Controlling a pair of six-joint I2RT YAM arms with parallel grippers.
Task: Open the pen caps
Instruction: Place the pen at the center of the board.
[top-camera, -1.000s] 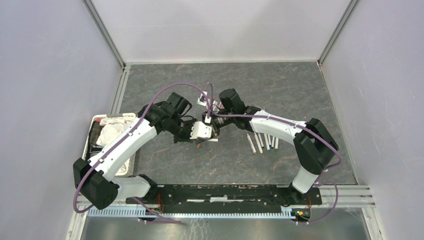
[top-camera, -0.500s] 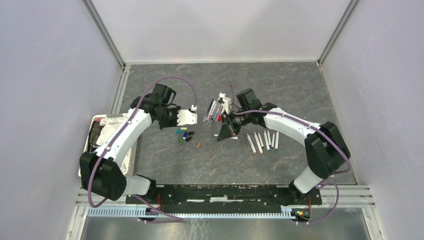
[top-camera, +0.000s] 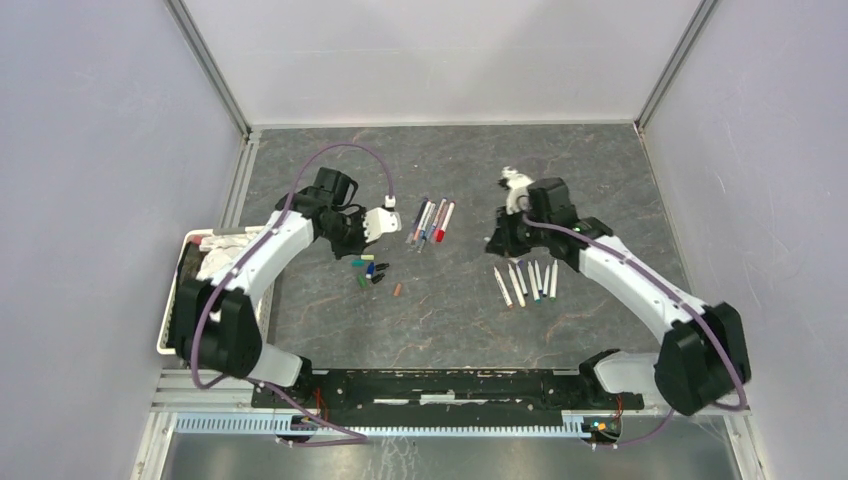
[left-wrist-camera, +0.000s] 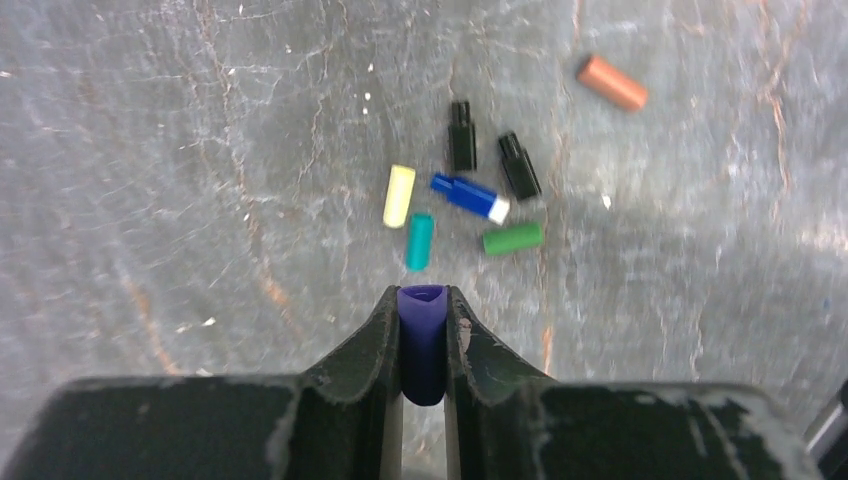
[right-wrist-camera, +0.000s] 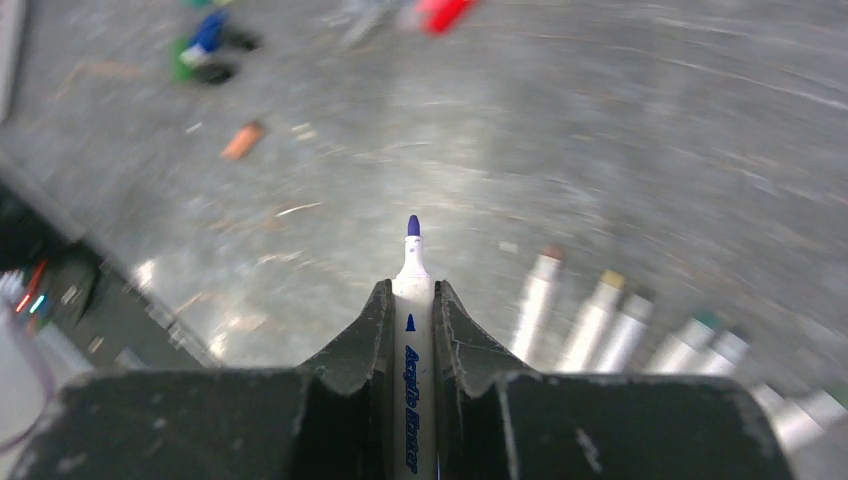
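My left gripper is shut on a purple pen cap and hovers just left of a cluster of loose pen caps. The loose caps include a yellow one, a teal one, a green one and a brown one. My right gripper is shut on a white pen with its bare blue tip pointing out. It hangs above a row of uncapped pens. Several capped pens lie at the table's middle.
A white basket with crumpled cloth stands at the left edge, under the left arm. Two black caps lie among the loose ones. The enclosure walls close in the left, right and back sides.
The two grippers, close together a second ago, have drawn apart. The left went left with the purple cap, and the right swung right with the uncapped pen to above the row.
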